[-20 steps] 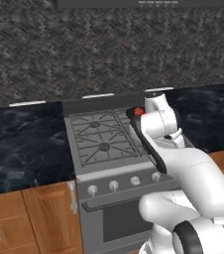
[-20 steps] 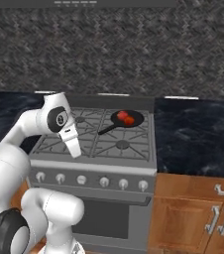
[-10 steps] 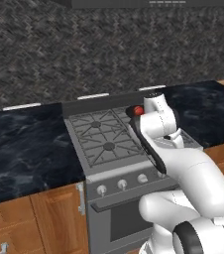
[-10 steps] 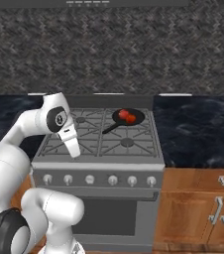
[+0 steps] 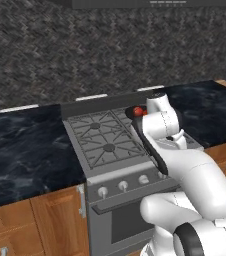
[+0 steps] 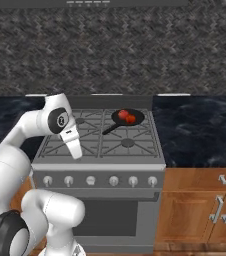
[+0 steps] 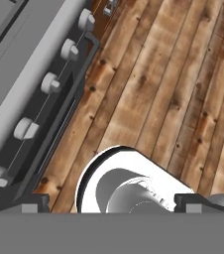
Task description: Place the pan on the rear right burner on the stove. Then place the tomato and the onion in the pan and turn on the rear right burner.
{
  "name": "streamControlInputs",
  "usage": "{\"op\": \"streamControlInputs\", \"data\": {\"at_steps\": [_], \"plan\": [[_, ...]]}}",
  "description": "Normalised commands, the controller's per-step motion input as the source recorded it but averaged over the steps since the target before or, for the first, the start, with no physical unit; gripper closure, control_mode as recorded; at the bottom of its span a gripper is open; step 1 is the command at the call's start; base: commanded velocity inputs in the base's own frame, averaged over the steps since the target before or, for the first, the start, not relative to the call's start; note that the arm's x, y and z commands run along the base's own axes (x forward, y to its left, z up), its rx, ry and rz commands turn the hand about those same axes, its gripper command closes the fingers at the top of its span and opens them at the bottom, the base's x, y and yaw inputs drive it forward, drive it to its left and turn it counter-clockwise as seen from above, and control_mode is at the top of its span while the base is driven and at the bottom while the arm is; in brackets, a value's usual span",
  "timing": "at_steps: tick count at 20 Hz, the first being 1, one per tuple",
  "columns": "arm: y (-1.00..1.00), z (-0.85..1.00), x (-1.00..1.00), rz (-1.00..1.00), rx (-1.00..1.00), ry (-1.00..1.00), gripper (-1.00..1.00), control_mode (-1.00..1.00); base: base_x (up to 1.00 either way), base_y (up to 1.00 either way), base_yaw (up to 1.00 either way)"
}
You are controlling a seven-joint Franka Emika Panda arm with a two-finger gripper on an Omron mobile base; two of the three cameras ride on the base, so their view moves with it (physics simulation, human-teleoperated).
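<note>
Knobs (image 6: 114,180) are what remains to be handled, to judge by how things lie: the pan (image 6: 127,117) already sits on the rear right burner (image 6: 131,121) of the stove (image 6: 100,150), its long thin handle pointing toward the near left, and two small red balls lie inside it, touching or nearly so. From this distance I cannot tell for sure which is the tomato (image 6: 123,114) and which the onion (image 6: 131,118); the right one looks slightly more orange. In the left base view the pan's rim (image 5: 135,111) peeps out from behind the arm at the far right of the cooktop.

A knob of this kind should be rigid and smooth, light to turn but easy to slip on. The best hold is probably across its round sides, with the fingers squeezing from opposite edges, then a twist of the wrist. Which knob in the row serves the rear right burner is not marked clearly enough to read.

In the right base view the arm is folded in front of the stove's left half, forearm sloping down toward the front edge. The hand looks down past the knob row (image 7: 50,83) and the oven's bar handle (image 7: 59,124) to the wooden floor (image 7: 173,69). Its gripper (image 7: 113,203) has both tips spread wide apart, holding nothing.
</note>
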Motion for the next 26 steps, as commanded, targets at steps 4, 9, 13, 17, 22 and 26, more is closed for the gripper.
{"op": "streamControlInputs", "data": {"at_steps": [4, 9, 13, 17, 22, 26], "plan": [[0.0, 0.0, 0.0, 0.0, 0.0, 0.0, -1.0, 1.0, -0.27, 0.0, 0.0], [0.0, 0.0, 0.0, 0.0, 0.0, 0.0, -1.0, 1.0, -0.28, 0.0, 0.0], [0.0, 0.0, 0.0, 0.0, 0.0, 0.0, -1.0, 1.0, -0.24, 0.04, 0.0], [0.0, 0.0, 0.0, 0.0, 0.0, 0.0, -1.0, 1.0, -0.13, 0.07, 0.0], [-0.01, 0.0, -0.11, 0.0, 0.0, -0.03, -1.0, -1.0, -0.12, 0.0, 0.0], [-0.31, -0.11, -0.38, 0.0, 0.0, -0.32, -1.0, -1.0, 0.0, 0.0, 0.0]]}}
